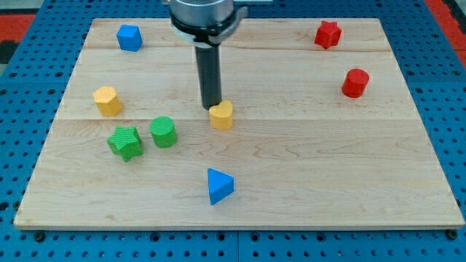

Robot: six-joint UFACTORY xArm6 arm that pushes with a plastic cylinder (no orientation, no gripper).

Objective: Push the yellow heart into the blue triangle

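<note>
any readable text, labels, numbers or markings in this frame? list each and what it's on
None: no words, numbers, brands or signs can be read.
The wooden board, the yellow heart, the blue triangle and the dark rod ending in my tip all show plain, unmarked surfaces.
</note>
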